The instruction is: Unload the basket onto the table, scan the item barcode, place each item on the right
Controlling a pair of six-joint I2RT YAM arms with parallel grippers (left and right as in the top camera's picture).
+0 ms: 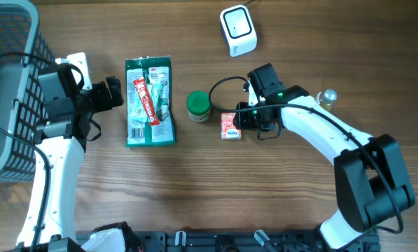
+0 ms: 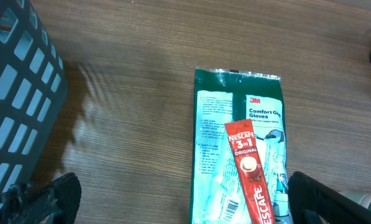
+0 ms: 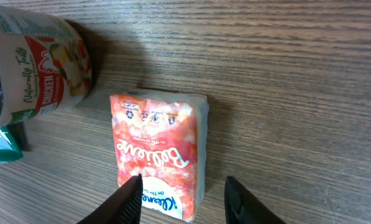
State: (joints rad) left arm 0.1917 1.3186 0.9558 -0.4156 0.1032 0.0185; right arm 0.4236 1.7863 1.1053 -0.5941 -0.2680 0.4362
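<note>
In the overhead view, you had the right gripper [image 1: 241, 120] at the tissue pack [image 1: 229, 127], mid-frame, well apart from the scanner [image 1: 238, 29] at the upper edge. In the left wrist view, the left gripper [image 2: 191, 202] was wide open and empty. In the right wrist view, the half-open jaws stood on both sides of the pack without clamping it. I judge that grasping, lifting and scanning all remained.

Jar [image 1: 199, 106] stands just beside the tissue pack [image 1: 230, 127], crowding that side.
</note>
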